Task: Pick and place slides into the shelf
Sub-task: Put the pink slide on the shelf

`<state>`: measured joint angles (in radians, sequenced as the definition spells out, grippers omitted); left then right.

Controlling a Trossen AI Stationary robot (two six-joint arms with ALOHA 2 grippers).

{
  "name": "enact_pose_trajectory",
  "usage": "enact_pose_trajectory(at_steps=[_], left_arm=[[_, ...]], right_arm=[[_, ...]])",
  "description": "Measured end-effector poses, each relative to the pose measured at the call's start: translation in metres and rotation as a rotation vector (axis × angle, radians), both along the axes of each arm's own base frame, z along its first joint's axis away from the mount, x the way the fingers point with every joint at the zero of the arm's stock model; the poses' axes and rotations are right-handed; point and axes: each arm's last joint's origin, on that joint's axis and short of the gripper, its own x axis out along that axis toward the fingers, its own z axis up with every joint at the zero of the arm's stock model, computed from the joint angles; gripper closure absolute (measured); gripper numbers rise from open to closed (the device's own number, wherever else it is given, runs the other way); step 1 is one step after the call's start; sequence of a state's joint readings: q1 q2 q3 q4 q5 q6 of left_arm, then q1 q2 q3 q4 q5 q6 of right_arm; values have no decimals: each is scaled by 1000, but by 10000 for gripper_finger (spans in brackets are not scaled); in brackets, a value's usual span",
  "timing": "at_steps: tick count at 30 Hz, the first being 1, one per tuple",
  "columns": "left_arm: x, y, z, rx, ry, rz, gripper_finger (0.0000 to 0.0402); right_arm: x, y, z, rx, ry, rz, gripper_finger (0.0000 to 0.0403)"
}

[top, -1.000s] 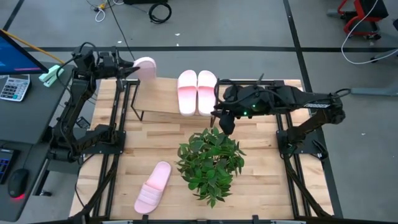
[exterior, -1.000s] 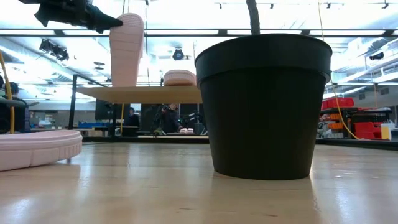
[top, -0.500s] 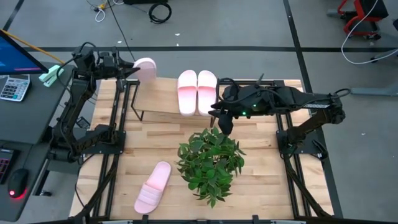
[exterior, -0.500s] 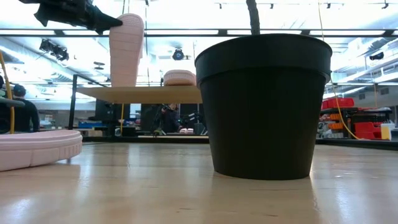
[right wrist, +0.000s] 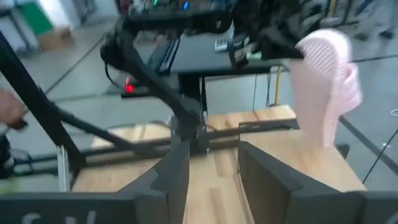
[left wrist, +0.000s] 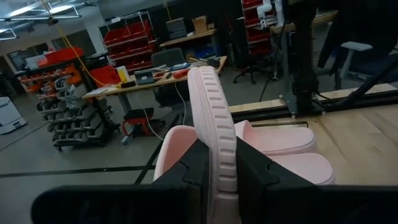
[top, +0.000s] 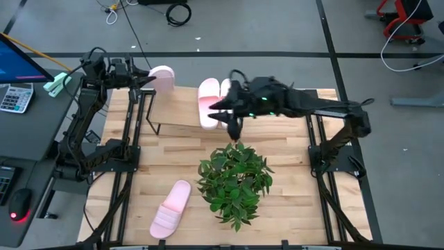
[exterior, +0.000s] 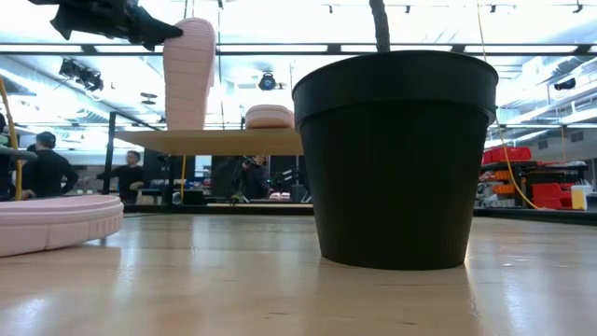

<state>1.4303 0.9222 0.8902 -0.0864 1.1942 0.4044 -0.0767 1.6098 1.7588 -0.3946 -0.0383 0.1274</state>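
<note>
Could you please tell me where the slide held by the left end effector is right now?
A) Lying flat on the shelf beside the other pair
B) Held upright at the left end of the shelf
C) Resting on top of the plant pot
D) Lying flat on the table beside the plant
B: the left end effector clamps a slide that stands on end at the left end of the shelf, as the low view also shows.

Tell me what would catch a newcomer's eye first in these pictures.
Probably the pink slide held on end above the shelf's left end, pinched in the left gripper. Next, the leafy potted plant mid-table, its black pot filling the low view. The right gripper, jaws parted and empty, hovers by two slides on the shelf.
</note>
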Motion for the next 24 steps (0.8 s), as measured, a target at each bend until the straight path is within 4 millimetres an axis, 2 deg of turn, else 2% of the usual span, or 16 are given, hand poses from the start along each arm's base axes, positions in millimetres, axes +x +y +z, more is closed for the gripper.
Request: enact_pose_trajectory(at_steps=[3, 9, 12, 18, 24], left_arm=[[0, 0, 0, -3, -1, 0, 350], [1, -1, 0, -28, -10, -40, 351], [3, -2, 0, -27, -11, -57, 351], [9, -5, 0, -1, -7, -113, 351], [14, -7, 0, -2, -7, -142, 351]], right_arm=[[16, -16, 0, -36, -5, 26, 252], [40, -45, 28, -147, -60, 51, 231], [54, -57, 34, -197, -47, 65, 217], [79, -75, 14, -266, -92, 64, 188], [100, -86, -11, -366, -60, 50, 183]])
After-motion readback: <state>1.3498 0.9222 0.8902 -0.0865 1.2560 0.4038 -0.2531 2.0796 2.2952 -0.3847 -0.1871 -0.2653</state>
